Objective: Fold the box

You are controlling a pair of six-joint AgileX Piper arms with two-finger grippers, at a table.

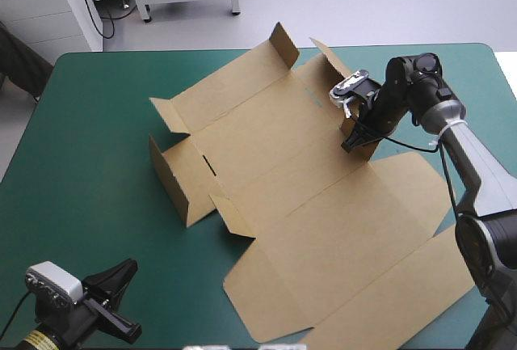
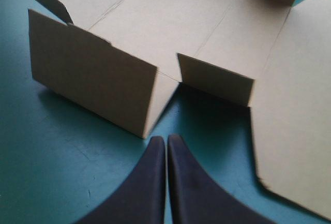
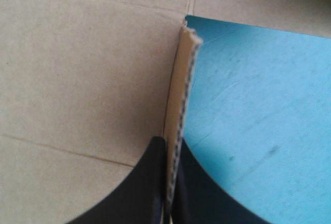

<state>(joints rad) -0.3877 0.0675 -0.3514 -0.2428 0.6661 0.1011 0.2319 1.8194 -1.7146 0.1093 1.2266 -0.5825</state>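
The brown box (image 1: 307, 204) lies as a cut sheet across the middle of the teal-green table, with its left wall (image 1: 170, 179) and several small flaps raised. My right gripper (image 1: 353, 141) is at the box's right side, shut on the raised edge of a side flap (image 3: 182, 94); the board's edge stands upright between the black fingers. My left gripper (image 1: 121, 273) sits low near the table's front left corner, shut with nothing in it. Ahead of it in the left wrist view stand the left wall (image 2: 93, 79) and a short raised flap (image 2: 214, 79).
The box's large lid panel (image 1: 380, 277) lies flat toward the front right, reaching the table's front edge. Bare teal-green cover (image 1: 81, 148) shows left of the box. A white cabinet (image 1: 48, 2) stands beyond the far left corner.
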